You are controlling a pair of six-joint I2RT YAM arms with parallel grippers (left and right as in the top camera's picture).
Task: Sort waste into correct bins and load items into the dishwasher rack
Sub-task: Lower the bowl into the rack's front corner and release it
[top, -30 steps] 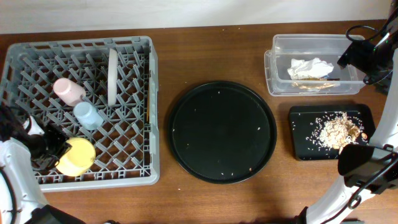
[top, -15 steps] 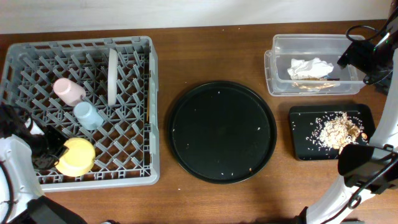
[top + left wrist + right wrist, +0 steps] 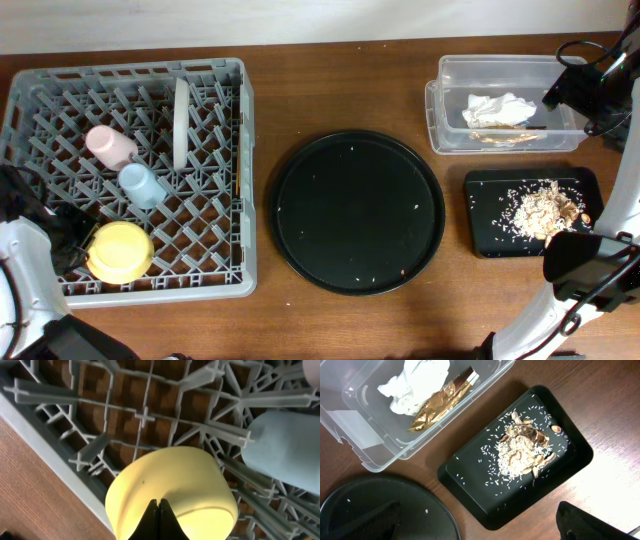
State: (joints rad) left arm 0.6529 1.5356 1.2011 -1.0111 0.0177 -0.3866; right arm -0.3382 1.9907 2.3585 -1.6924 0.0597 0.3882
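Yellow bowl [image 3: 120, 251] sits in the front-left corner of the dishwasher rack [image 3: 243, 150]. My left fingers [image 3: 151, 517] are pressed together right against its side, gripping nothing. Light-blue cup [image 3: 143, 185] and pink cup [image 3: 110, 146] lie just behind it, and the grey plate [image 3: 181, 122] stands on edge between the pegs. Across the bench [image 3: 350, 90], my right fingers [image 3: 375, 520] are spread wide above the black tray [image 3: 480, 200] of food scraps [image 3: 545, 208]. The napkin [image 3: 498, 108] is in the clear tub [image 3: 500, 68].
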